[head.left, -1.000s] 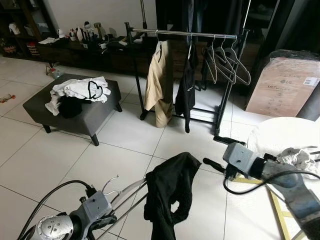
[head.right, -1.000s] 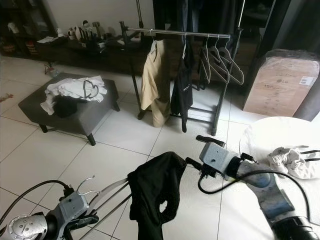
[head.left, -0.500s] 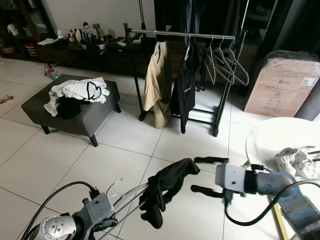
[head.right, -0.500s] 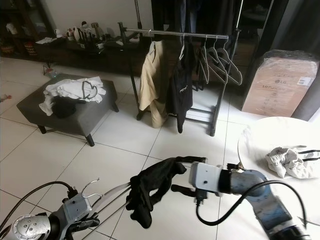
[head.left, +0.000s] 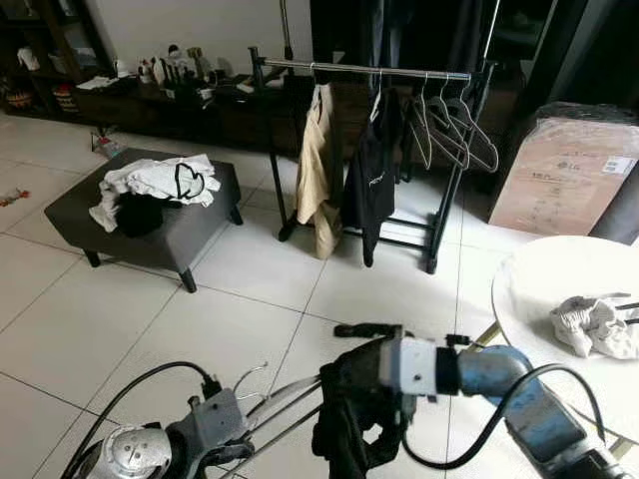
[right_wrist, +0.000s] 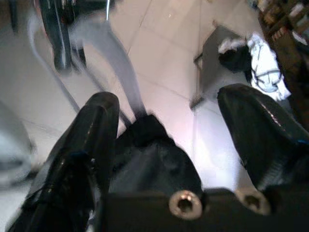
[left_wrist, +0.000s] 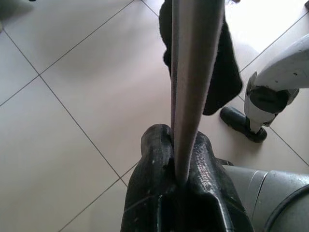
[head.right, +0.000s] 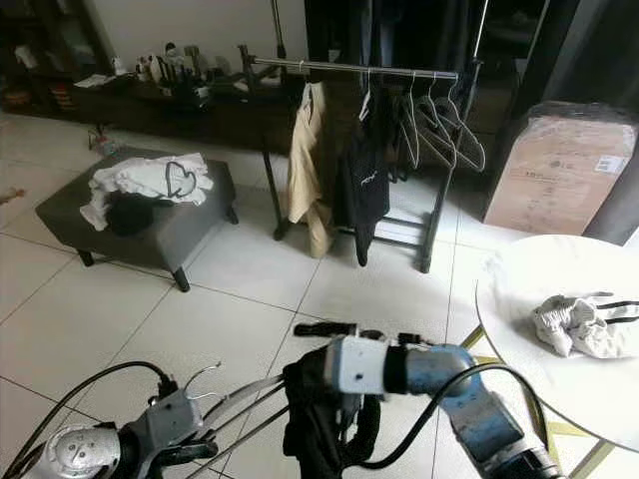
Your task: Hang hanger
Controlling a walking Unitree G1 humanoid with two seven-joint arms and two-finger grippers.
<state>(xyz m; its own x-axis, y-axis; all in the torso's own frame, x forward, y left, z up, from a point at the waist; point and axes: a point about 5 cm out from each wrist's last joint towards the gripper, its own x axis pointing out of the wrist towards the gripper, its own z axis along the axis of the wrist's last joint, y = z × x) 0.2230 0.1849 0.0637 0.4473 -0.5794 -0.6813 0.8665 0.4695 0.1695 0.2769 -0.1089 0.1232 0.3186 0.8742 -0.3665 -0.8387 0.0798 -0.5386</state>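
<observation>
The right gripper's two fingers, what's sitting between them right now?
The black garment on the hanger sits between the right gripper's open fingers, seen in the right wrist view.

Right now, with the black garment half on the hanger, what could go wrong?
1. The black garment sits bunched at the far end of the hanger; it may slide off once the right gripper, open around it, pulls away.
2. The left gripper pinches the hanger at one end, so it could twist.
3. The clothes rack stands some way off; walking may shake the garment loose.
</observation>
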